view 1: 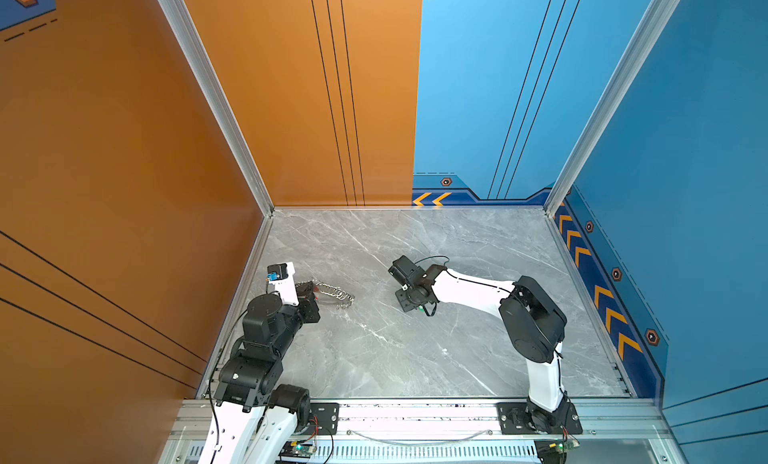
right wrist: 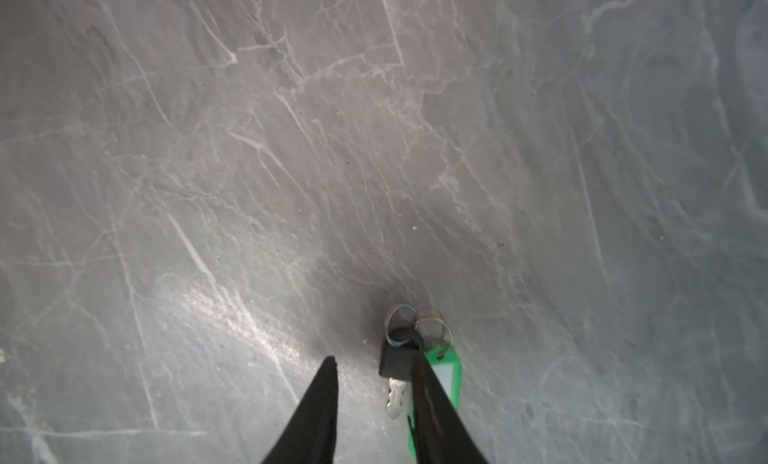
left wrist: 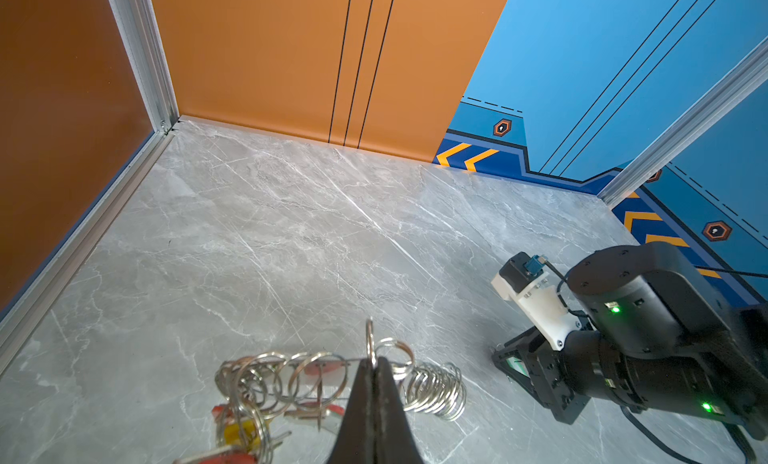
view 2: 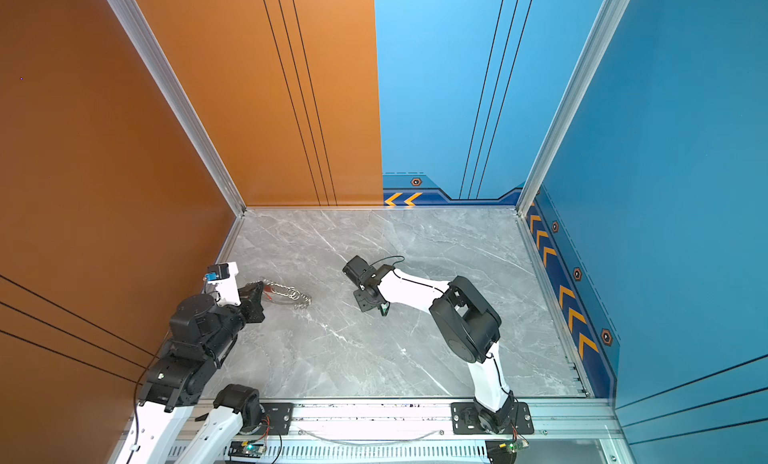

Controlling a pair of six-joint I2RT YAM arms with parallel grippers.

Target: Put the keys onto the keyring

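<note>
Left tool point(left wrist: 372, 360) clamped shut on one upright ring of the keyring point(left wrist: 434, 389), rest hanging in the air beside its tips. Right tool point(right wrist: 372, 353) jaws apart, green-tagged key point(right wrist: 449, 376) lying against one finger, not gripped. Step: key pick-up. Next, probably: close on the key head, carry it to the held ring.

Grey marble table point(view 1: 374, 349), white-veined. Held above it: silver keyring point(view 1: 338, 295), red tag point(left wrist: 217, 412), yellow tag point(left wrist: 235, 433). On it: green tag point(right wrist: 446, 376) with white insert, black-headed key point(right wrist: 392, 364). Behind the table: orange wall point(view 1: 291, 108), blue wall point(view 1: 478, 87).
</note>
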